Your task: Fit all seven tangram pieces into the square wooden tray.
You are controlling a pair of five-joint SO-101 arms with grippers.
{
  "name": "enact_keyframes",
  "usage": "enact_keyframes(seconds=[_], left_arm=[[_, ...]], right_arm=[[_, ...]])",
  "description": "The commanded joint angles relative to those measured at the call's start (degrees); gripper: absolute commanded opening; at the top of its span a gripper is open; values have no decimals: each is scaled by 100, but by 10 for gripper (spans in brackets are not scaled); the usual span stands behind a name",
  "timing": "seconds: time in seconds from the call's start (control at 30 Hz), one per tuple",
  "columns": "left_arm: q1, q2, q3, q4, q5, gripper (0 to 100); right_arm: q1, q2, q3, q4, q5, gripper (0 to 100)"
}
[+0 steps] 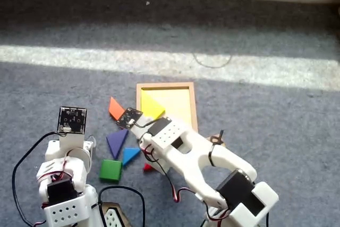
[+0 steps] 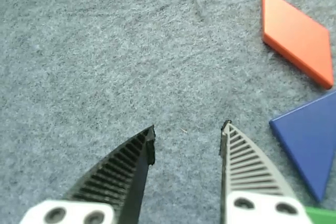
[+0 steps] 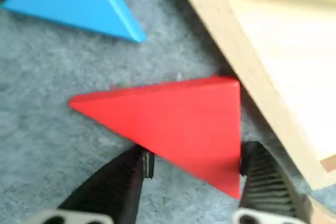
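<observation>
The square wooden tray (image 1: 192, 104) lies on the carpet with a yellow triangle (image 1: 151, 106) inside it. My right gripper (image 3: 195, 158) is closing on a red triangle (image 3: 178, 121), one finger to each side, low over the carpet beside the tray's wooden rim (image 3: 236, 61). In the high view the red triangle (image 1: 147, 167) peeks out from under the right arm. A light blue triangle (image 3: 79, 1) lies close by. My left gripper (image 2: 187, 129) hangs open over bare carpet, with the orange parallelogram (image 2: 296, 35) and the dark blue triangle (image 2: 310, 140) off to one side.
A green square (image 1: 110, 169) sits near the left arm's base, just beside the light blue triangle (image 1: 130, 154). The loose pieces cluster left of the tray. A sunlit band crosses the carpet beyond the tray, where there is free room.
</observation>
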Motion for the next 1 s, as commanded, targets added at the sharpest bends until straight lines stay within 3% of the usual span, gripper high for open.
enact_keyframes(seconds=[0.0,0.27,0.6,0.97], left_arm=[[-66,-40,66,-132,9,214],[-66,-40,66,-132,9,214],[-84,-40,66,-141,9,216],[-101,-40,66,-149,9,217]], right_arm=[[-57,215,-198,-189,0,161],[-57,-277,-400,382,-369,101],[312,-1288,-347,224,-378,45],[48,-1393,-277,681,-352,196]])
